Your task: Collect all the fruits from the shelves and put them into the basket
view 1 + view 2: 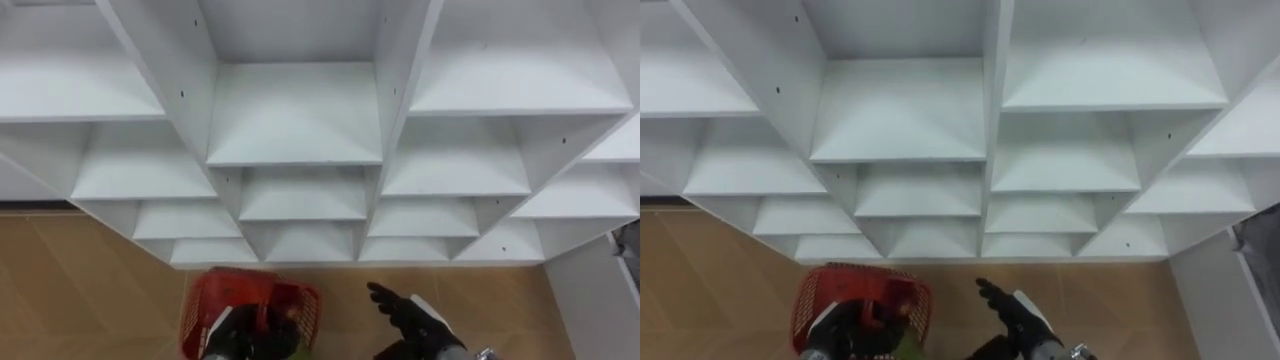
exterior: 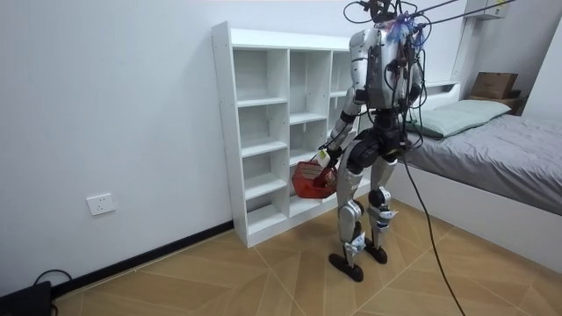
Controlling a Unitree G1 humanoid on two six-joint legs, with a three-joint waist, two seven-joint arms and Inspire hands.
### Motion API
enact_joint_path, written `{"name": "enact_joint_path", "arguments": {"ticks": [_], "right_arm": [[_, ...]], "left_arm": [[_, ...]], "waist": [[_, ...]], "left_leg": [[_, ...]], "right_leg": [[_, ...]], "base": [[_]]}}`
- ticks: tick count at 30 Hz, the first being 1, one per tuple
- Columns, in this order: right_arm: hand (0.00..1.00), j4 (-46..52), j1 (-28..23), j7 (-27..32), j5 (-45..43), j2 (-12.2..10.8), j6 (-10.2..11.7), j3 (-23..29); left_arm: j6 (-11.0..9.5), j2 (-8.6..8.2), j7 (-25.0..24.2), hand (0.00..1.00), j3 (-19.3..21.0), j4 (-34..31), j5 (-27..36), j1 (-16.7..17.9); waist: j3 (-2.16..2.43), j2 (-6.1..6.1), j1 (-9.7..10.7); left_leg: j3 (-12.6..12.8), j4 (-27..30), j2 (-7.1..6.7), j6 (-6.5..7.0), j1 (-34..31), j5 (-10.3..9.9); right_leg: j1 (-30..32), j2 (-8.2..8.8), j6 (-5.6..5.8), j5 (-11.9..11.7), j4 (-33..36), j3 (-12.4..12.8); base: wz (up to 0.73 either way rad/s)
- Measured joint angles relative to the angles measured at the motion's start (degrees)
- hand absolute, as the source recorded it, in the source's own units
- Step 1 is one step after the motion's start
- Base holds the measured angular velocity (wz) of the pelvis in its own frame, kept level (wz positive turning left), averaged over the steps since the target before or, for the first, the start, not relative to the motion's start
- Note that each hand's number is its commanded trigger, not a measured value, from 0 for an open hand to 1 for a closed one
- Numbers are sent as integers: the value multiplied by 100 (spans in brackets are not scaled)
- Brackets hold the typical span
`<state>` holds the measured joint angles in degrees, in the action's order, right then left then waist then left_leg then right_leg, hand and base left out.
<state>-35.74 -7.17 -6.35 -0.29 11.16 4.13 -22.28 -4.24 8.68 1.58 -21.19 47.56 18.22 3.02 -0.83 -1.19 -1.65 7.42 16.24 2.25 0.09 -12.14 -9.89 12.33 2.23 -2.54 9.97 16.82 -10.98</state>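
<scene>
The left hand point(image 1: 230, 335) has its fingers curled round the handle of a red basket point(image 1: 262, 290) and holds it low in front of the robot. Inside the basket, just beside this hand, a greenish thing point(image 1: 908, 345) shows; I cannot tell if it is a fruit. To the right of the basket, apart from it, the right hand point(image 1: 412, 318) hangs with relaxed, nearly straight fingers and has hold of nothing. Beyond both hands stands the white closet point(image 1: 294, 150) with its open compartments, and under the hands is the wooden floor point(image 1: 90, 270). In the room view the robot stands upright facing the closet, with the basket near its lower shelves and a bed point(image 2: 500, 149) behind the robot.
</scene>
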Motion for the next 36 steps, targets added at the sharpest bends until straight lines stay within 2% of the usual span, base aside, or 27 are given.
{"name": "enact_joint_path", "arguments": {"ticks": [5, 8, 12, 15, 18, 23, 29, 31, 33, 36], "right_arm": [[0, -33, -231, 81, 23, 23, 6, 178], [0, -81, -464, 90, 236, 23, 30, 346], [0, -628, -511, 185, 448, 7, 90, 420], [0, -648, -707, 215, 510, 3, 90, 625], [0, -682, -824, 246, 566, -10, 90, 811], [0, -1124, -790, 296, 757, -42, 92, 1046], [0, -1507, -770, 459, 781, -129, 100, 1261], [0, -1715, -734, 472, 923, -208, 111, 1368], [0, -1888, -702, 435, 1160, -236, 116, 1405], [0, -2266, -725, 351, 1681, -279, 121, 1713]], "left_arm": [[2, 0, 3, 100, 312, 84, -46, 168], [2, 64, 5, 100, 323, 96, -41, 330], [-3, 109, 40, 100, 478, 318, -41, 461], [-2, 114, 69, 100, 715, 322, -28, 683], [-1, 114, 57, 100, 840, 415, 18, 755], [2, 109, 16, 100, 1078, 579, 38, 841], [4, 98, 18, 100, 1254, 710, 46, 936], [3, 85, 20, 100, 1323, 847, 206, 962], [3, 84, 41, 100, 1409, 961, 425, 1000], [6, 68, 9, 100, 1788, 1229, 518, 1082]], "waist": [[24, -13, -6], [49, -36, 2], [90, -49, -26], [85, -40, -20], [80, -36, 13], [56, -22, 19], [55, -29, 22], [41, -43, 25], [55, -37, 16], [52, -39, 10]], "left_leg": [[22, -193, -5, -15, 374, -3], [35, -331, -16, -25, 651, 3], [55, -478, -27, -46, 962, -12], [67, -543, -31, -56, 1158, -21], [47, -561, -33, -60, 1229, -25], [53, -669, -32, -70, 1456, -37], [75, -691, -28, -73, 1516, -38], [96, -701, -24, -80, 1578, -43], [129, -706, -8, -91, 1592, -63], [116, -707, -3, -99, 1700, -84]], "right_leg": [[-363, -26, 12, -2, -194, 6], [-611, -42, 28, 1, -344, 6], [-878, -72, 44, 5, -481, 103], [-1051, -83, 59, 8, -550, 144], [-1154, -92, 70, 3, -615, 141], [-1342, -112, 79, 16, -637, 173], [-1380, -127, 80, 27, -621, 222], [-1436, -131, 78, 29, -638, 226], [-1440, -142, 74, 33, -638, 237], [-1598, -158, 73, 18, -731, 233]], "base": [[-1], [0], [-8], [-9], [3], [0], [0], [-2], [-6], [0]]}}
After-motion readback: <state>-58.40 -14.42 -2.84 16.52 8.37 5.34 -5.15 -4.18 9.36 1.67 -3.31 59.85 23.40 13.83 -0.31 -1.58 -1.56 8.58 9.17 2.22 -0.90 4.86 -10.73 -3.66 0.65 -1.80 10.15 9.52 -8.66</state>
